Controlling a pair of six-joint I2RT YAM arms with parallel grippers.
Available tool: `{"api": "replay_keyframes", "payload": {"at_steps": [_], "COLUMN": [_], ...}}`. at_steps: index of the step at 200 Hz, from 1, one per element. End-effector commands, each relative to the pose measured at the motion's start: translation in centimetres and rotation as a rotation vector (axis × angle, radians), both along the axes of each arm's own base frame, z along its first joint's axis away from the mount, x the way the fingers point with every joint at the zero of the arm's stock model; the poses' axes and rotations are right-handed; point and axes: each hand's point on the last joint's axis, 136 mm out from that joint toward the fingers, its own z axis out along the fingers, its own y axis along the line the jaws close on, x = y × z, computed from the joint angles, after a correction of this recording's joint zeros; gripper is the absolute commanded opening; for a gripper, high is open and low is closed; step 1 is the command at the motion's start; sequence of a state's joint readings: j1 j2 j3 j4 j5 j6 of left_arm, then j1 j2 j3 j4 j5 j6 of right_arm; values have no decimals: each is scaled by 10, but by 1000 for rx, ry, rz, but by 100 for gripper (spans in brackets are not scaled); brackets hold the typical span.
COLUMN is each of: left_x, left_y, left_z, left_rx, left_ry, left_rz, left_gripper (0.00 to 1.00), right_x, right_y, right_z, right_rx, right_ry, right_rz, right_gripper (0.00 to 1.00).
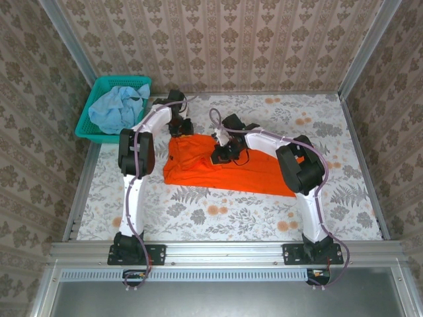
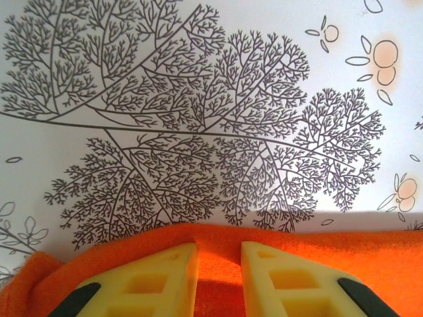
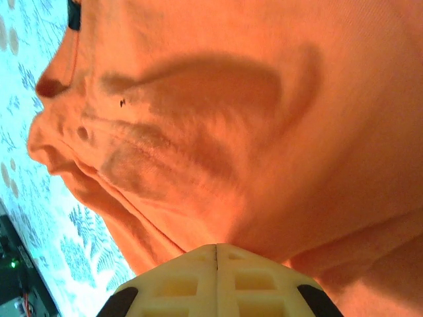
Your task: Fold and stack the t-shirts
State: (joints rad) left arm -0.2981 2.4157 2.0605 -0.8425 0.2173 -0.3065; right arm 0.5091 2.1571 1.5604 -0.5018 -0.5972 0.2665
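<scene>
Finds bright orange cloth t-shirt [image 1: 195, 168] spread creased on floral table [image 1: 218, 211] | pale sky-blue cloth t-shirt [image 1: 112, 109] bunched in teal plastic mesh basket [image 1: 99, 137] | left gripper [image 2: 218, 247] parted over orange edge, holding nothing | right gripper [image 3: 217, 247] closed, pinching orange cloth

The table [image 1: 344, 198] has a flat white surface printed with grey fern sprays and small orange flowers. An orange t-shirt [image 1: 225, 168] lies directly on this surface, spread wide and mostly flat. Its left part is bunched into shallow folds, and its near edge runs slantwise toward the right. A teal mesh basket [image 1: 84, 117] stands on the table at the corner to the far left of the orange t-shirt, apart from it. Printed surface shows on the near, far and right sides of the orange t-shirt.
</scene>
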Motion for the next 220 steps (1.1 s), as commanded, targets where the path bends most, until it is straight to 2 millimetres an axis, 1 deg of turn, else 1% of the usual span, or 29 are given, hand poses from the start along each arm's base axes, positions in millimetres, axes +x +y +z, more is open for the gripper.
{"api": "replay_keyframes", "payload": {"at_steps": [1, 21, 29, 48, 52, 61, 67, 76, 95, 105, 115, 126, 140, 156, 168, 175, 186, 198, 211, 220], "left_x": [-8, -6, -5, -2, -2, -1, 0, 2, 5, 5, 2, -5, -21, -45, -64, -75, -92, -109, -126, -136], "left_y": [16, 17, 17, 17, 16, 14, 13, 10, 4, 2, -1, -4, -15, -26, -35, -40, -47, -50, -48, -42], "left_z": [-24, -24, -23, -18, -17, -13, -6, 3, 33, 49, 63, 76, 86, 84, 78, 74, 65, 50, 32, 20], "left_rx": [48, 48, 47, 41, 38, 30, 22, 12, -13, -25, -35, -43, -97, -165, -214, -242, -281, -289, -282, -252], "left_ry": [63, 62, 59, 53, 50, 50, 44, 27, -30, -56, -75, -89, -76, -23, 26, 55, 104, 159, 216, 242], "left_rz": [-9, -6, -5, -3, -6, -5, -1, -1, 5, 11, 6, -1, -19, -26, -33, -38, -54, -65, -71, -70], "left_gripper": [25, 25, 26, 28, 29, 31, 33, 37, 44, 46, 46, 46, 39, 30, 23, 21, 19, 19, 17, 16], "right_x": [-18, -18, -17, -17, -12, -10, -8, -3, 14, 22, 31, 40, 48, 55, 57, 57, 56, 55, 53, 51], "right_y": [-8, -19, -23, -34, -34, -37, -40, -42, -47, -43, -39, -36, -27, -21, -10, -2, 9, 15, 18, 18], "right_z": [14, 11, 10, 14, 15, 21, 25, 33, 48, 56, 63, 66, 66, 56, 50, 48, 45, 39, 26, 17], "right_rx": [11, -4, -12, -7, 8, 29, 39, 62, 112, 152, 181, 192, 216, 200, 221, 236, 224, 203, 168, 143], "right_ry": [23, 28, 38, 53, 37, 33, 31, 21, 9, 13, 14, 27, 61, 118, 162, 179, 183, 193, 229, 251], "right_rz": [39, 7, -11, -59, -71, -96, -118, -155, -258, -306, -342, -401, -441, -503, -522, -510, -486, -470, -466, -463], "right_gripper": [2, 9, 14, 14, 15, 19, 23, 23, 26, 27, 27, 25, 20, 15, 13, 12, 11, 11, 10, 10]}}
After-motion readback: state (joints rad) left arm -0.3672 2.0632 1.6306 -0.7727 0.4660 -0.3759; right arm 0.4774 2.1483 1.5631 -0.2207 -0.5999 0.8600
